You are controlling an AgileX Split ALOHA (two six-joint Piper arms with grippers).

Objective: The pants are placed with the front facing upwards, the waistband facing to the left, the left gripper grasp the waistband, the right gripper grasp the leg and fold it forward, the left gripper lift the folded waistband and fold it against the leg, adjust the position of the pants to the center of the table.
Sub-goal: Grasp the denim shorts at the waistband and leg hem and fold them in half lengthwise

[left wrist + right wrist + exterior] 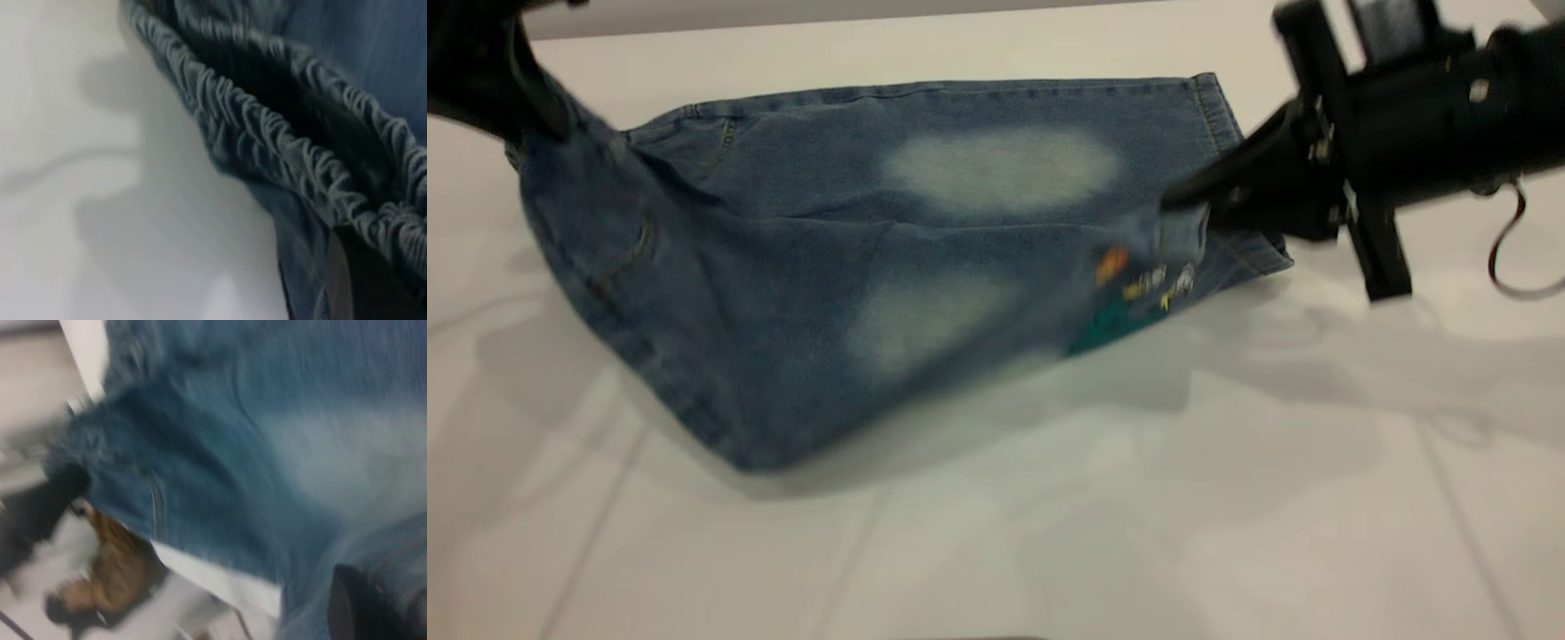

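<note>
While your left end effector (525,116) grips the waistband (267,143) up at the far left corner, your right end effector (1192,200) is clamped on the leg hem, and the pants (827,267) hang stretched between them, near edge lifted off the white counter (1049,516).

The pants (800,267) are small blue denim, with a pale faded oval on each leg and a small coloured print near the hem of the near leg; they are spread wide over the white bench (1049,516), waistband (267,133) at the left end, gathered and ruched, raised off the bench; the near leg's hem is lifted at the right end.
</note>
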